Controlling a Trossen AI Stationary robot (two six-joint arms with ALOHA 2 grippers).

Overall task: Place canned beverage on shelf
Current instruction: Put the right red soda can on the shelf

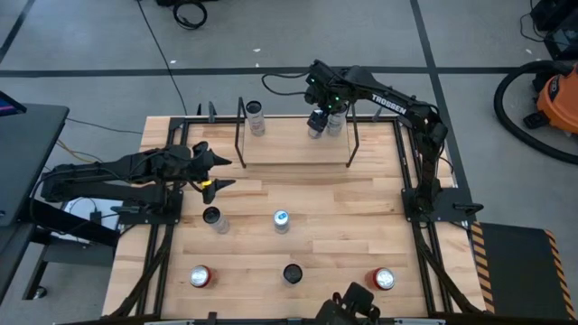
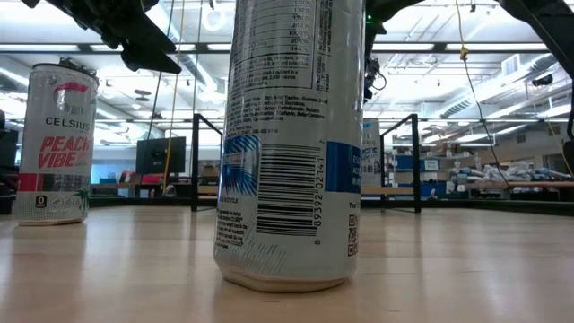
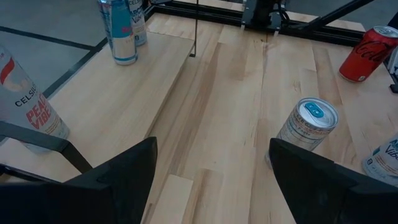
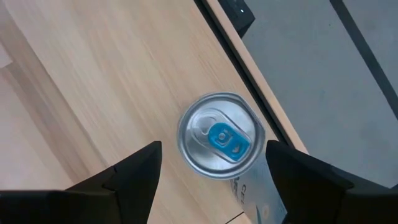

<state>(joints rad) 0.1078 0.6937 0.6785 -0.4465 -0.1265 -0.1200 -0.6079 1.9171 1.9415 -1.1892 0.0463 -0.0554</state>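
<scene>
Fingers (image 4: 134, 171) of my right gripper (image 4: 214, 180) stand spread above a can (image 4: 217, 135) on the shelf (image 1: 293, 153) at twelve o'clock, placed; I judge withdrawal next. Left gripper (image 1: 217, 171) waits open at nine.

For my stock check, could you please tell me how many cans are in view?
8 cans. Three on the shelf: one left, two right. Five on the table: two mid-row, three in front. None seem hidden.

Open left tool (image 3: 211, 180) — blue-tabbed can (image 3: 308, 124) just ahead.
</scene>
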